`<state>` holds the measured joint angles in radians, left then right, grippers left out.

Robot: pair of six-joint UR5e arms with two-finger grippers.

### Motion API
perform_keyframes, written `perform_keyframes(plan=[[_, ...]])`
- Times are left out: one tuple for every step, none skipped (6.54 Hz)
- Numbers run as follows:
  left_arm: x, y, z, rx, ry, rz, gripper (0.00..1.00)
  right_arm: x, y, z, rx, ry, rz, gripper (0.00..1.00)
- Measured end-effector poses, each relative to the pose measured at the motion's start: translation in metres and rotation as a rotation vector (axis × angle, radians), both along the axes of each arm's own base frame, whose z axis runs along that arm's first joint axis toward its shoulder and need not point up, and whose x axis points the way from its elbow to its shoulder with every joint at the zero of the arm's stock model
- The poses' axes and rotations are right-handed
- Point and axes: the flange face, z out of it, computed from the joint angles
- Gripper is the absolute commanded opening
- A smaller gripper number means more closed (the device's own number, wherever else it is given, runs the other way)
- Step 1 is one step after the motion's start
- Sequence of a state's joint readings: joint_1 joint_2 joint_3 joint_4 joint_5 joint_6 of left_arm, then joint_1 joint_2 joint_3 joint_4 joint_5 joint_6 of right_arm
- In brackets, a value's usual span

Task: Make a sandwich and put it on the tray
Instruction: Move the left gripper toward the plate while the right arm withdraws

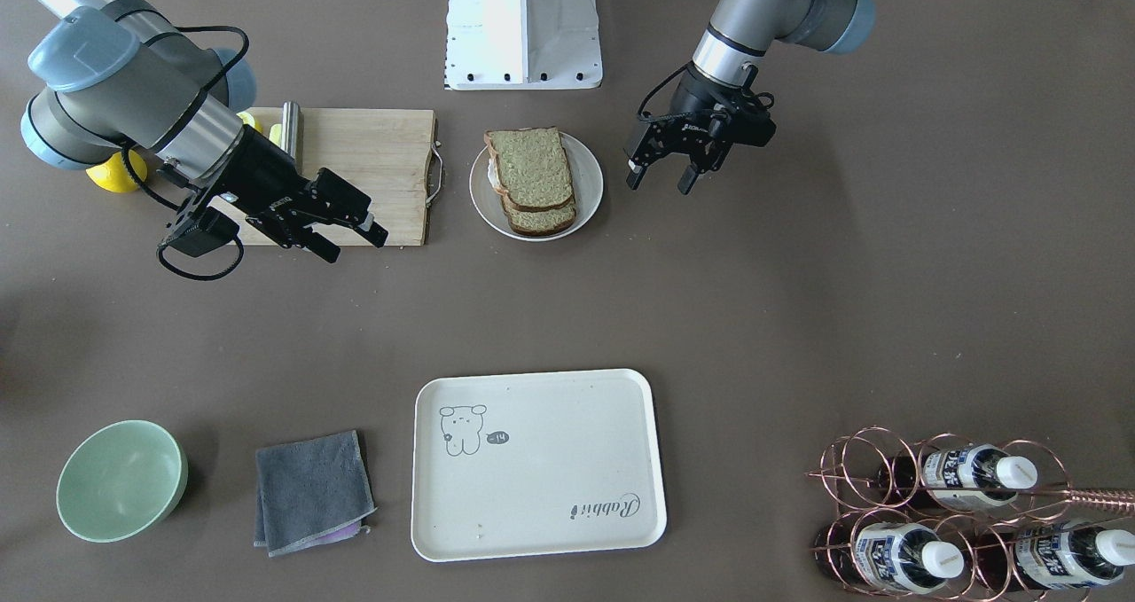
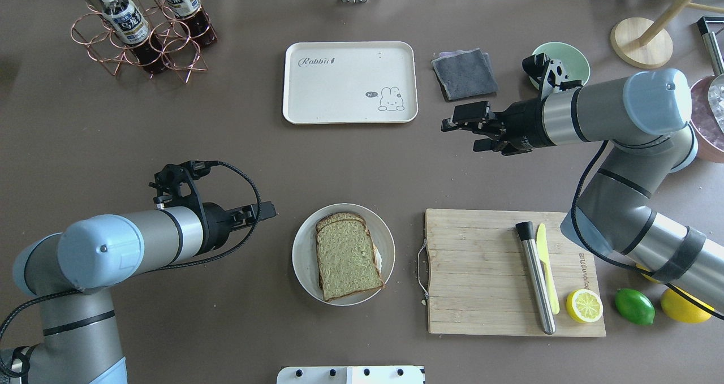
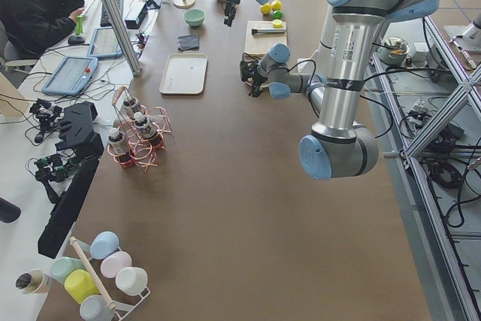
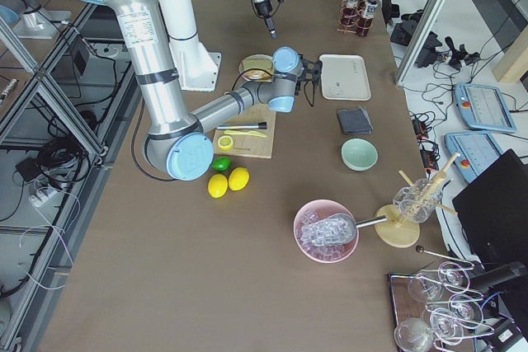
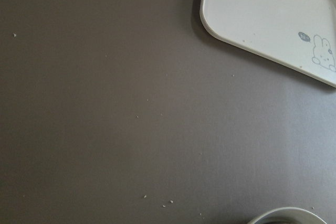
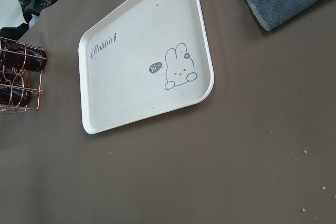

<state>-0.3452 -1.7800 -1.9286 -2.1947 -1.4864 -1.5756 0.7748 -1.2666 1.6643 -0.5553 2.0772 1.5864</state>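
**Sandwich on the plate, both pincers spread and holding nothing**

We see the sandwich (image 1: 532, 172) lying on the round white plate (image 1: 592, 176) near the robot's base. Its two greenish-tan slices are stacked slightly askew, and a sliver of white egg shows at one edge. The tray (image 1: 550, 478) sits on the far side of the table, well apart from the plate, with a gray cloth (image 1: 312, 491) just beside it. The left gripper (image 1: 661, 181) hangs near the plate without touching it, fingers spread and nothing between them. The right gripper (image 1: 355, 243) hangs on the plate's other side, by the wooden cutting board (image 1: 372, 154), its fingers also apart and holding nothing. From the wrist views we see mostly the tray and bare tabletop.
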Motion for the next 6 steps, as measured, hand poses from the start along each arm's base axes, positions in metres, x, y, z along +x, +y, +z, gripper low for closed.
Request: perform_keyframes(plan=[[0.013,0.017,-0.001,0.014,-0.003,0.007,0.88,0.003,-0.002,0.001,-0.001,0.001,0.005,0.99],[0.025,0.033,-0.001,0.025,-0.006,0.016,0.82,0.004,-0.003,0.001,-0.002,0.001,0.007,0.99],[0.034,0.044,-0.001,0.015,-0.002,0.019,0.79,0.004,-0.003,0.001,-0.002,0.001,0.008,0.99],[0.044,0.050,-0.002,-0.006,0.007,0.017,0.78,0.004,-0.003,0.001,-0.002,0.001,0.009,0.99],[0.055,0.051,-0.005,-0.015,0.012,0.016,0.75,0.005,-0.003,0.001,-0.002,0.001,0.010,0.99],[0.062,0.050,-0.007,-0.018,0.013,0.016,0.63,0.005,-0.004,0.002,-0.003,0.001,0.010,0.99]])
